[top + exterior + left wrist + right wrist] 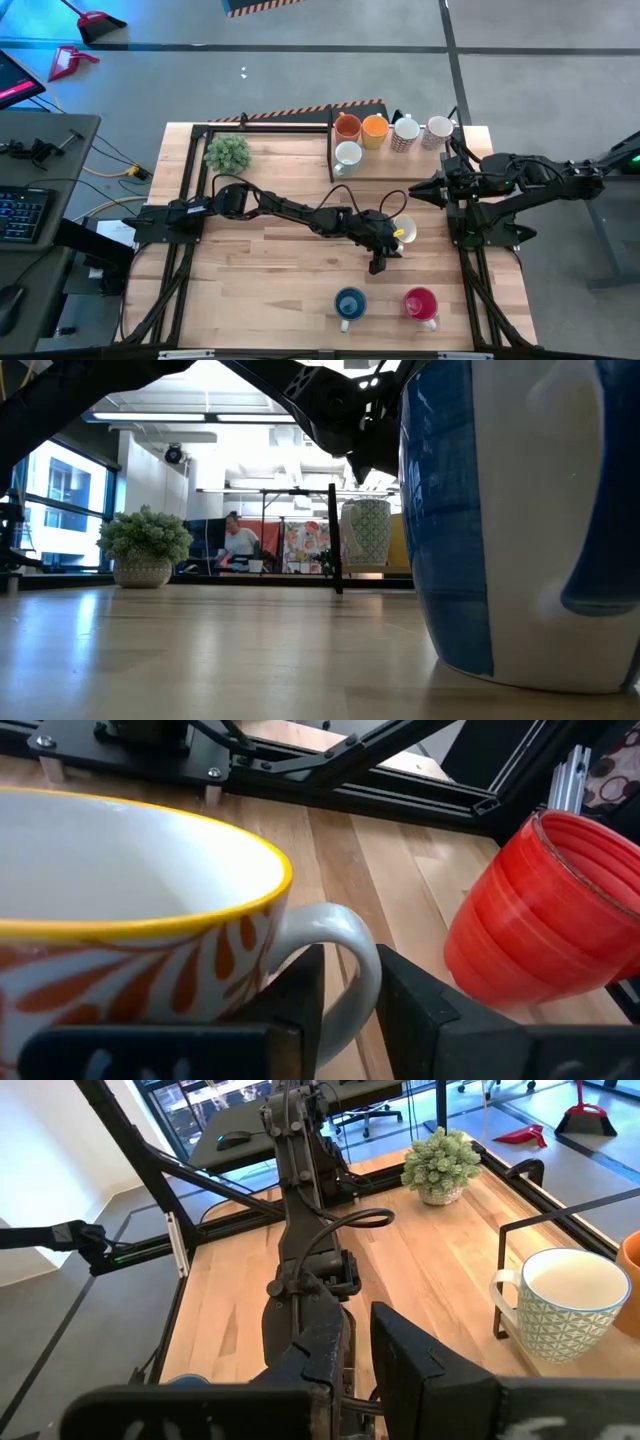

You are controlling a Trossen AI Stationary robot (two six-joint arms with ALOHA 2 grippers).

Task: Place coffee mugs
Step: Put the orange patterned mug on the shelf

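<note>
A mug with a yellow rim and orange leaf pattern [130,890] stands on the table right of centre [404,232]. My left gripper [392,238] reaches it from the left, open, one finger on each side of its white handle. A red mug [421,303] and a blue mug [349,304] stand near the front edge. An orange mug, a yellow one, two patterned ones [420,131] and a white-green one [347,156] stand at the far edge. My right gripper [415,190] hangs above the table's right side, fingers slightly apart, holding nothing. My left gripper's fingers [300,990] flank the outer bow of the mug's handle [358,935], coming from the table's left and slanting a little downward. I cannot tell whether they touch it. The mug stands upright with its base on the table.
A potted plant [228,152] sits at the far left. A black frame [330,140] borders the far mugs. The red mug [540,920] stands close beyond the left gripper. A person [238,540] sits in the room behind. Bare wood lies at centre and front left.
</note>
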